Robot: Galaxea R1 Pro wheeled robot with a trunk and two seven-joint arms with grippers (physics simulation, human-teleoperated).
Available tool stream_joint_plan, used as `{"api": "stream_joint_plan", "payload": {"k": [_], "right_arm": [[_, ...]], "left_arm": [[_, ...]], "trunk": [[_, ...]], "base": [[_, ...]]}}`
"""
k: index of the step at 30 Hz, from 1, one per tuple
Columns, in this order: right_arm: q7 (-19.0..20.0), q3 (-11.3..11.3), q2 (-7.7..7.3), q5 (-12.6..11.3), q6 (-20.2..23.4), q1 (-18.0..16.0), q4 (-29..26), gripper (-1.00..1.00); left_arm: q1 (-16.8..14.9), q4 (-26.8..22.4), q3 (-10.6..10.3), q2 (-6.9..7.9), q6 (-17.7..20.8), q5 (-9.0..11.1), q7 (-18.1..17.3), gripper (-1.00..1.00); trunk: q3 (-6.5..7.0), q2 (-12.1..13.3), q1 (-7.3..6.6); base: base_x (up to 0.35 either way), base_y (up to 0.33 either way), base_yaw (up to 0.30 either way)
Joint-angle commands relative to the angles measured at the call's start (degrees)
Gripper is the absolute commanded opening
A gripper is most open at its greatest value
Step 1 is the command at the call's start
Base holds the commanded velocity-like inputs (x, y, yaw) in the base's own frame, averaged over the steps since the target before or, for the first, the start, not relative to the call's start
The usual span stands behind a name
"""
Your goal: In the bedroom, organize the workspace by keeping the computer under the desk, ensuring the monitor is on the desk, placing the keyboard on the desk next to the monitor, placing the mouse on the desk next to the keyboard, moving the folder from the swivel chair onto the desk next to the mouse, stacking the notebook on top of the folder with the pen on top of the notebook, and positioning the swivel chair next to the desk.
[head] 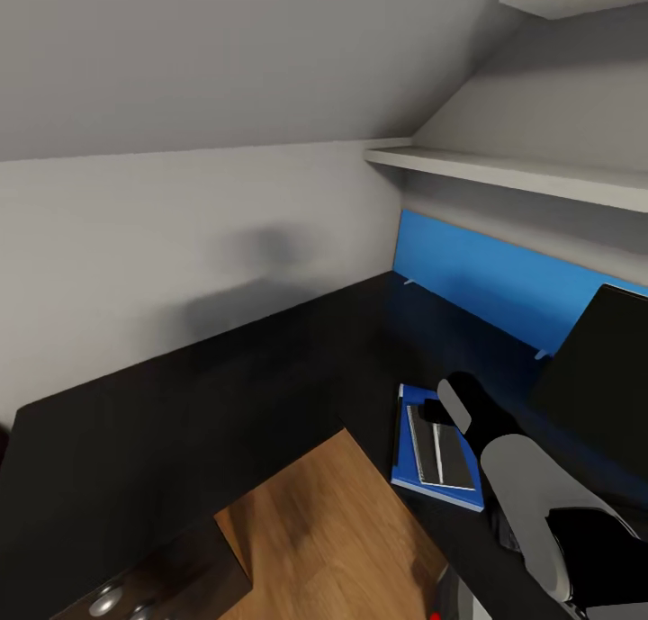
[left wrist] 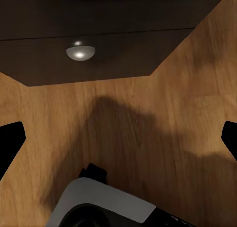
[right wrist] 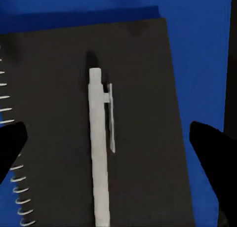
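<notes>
The left pincer [left wrist: 118, 138] is hanging above the wooden floor [left wrist: 148, 123], its two black fingertips [left wrist: 11, 143] showing far apart at the edges of the left wrist view, so it is standing wide and holding nothing; ahead of it the black drawer unit [left wrist: 89, 54] of the desk [head: 225, 377] is showing a round silver knob [left wrist: 80, 52]; a grey and black part of the robot is lying under it, between the fingers and the floor.

Across the head view, the glossy black desk is running along the grey wall [head: 180, 215] and turning in an L toward the right; the blue folder [head: 407, 462] is lying flat on the desk top, with the dark grey notebook [head: 450, 462] stacked on it, its spiral binding on the left.

The right pincer [right wrist: 118, 148] is hovering directly over the notebook [right wrist: 138, 103], reaching in from the lower right of the head view [head: 450, 404]; its dark fingertips [right wrist: 212, 153] are standing wide to either side; the whitish pen [right wrist: 98, 153] is lying on the notebook cover between them, touched by neither; the folder [right wrist: 202, 49] is showing blue around the notebook beyond the fingers.

To the right of that pincer the monitor [head: 598, 377] is standing on the desk, black, before the blue wall panel [head: 486, 278]; white shelves [head: 504, 175] are hanging above.
</notes>
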Motion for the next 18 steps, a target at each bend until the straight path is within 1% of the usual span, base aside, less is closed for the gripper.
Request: {"api": "stream_joint_plan", "payload": {"k": [1, 2, 18], "right_arm": [[-0.5, 0.2, -0.04, -0.6, 0.2, 0.0, -0.1, 1.00], [-0.5, 0.2, -0.04, -0.6, 0.2, 0.0, -0.1, 1.00], [-0.5, 0.2, 0.07, -0.6, 0.0, 0.0, -0.5, 1.00]], "left_arm": [[0.0, 0.1, 0.2, 0.01, -0.1, 0.6, -0.5, 1.00], [0.0, 0.1, 0.2, 0.01, -0.1, 0.6, -0.5, 1.00], [0.0, 0.1, 0.2, 0.05, -0.1, 0.6, -0.7, 1.00]], "trunk": [[-0.06, 0.0, 0.00], [-0.06, 0.0, 0.00], [2.81, 6.4, -3.51]], "base": [[0.000, 0.000, 0.000], [0.000, 0.000, 0.000], [0.000, 0.000, 0.000]]}}
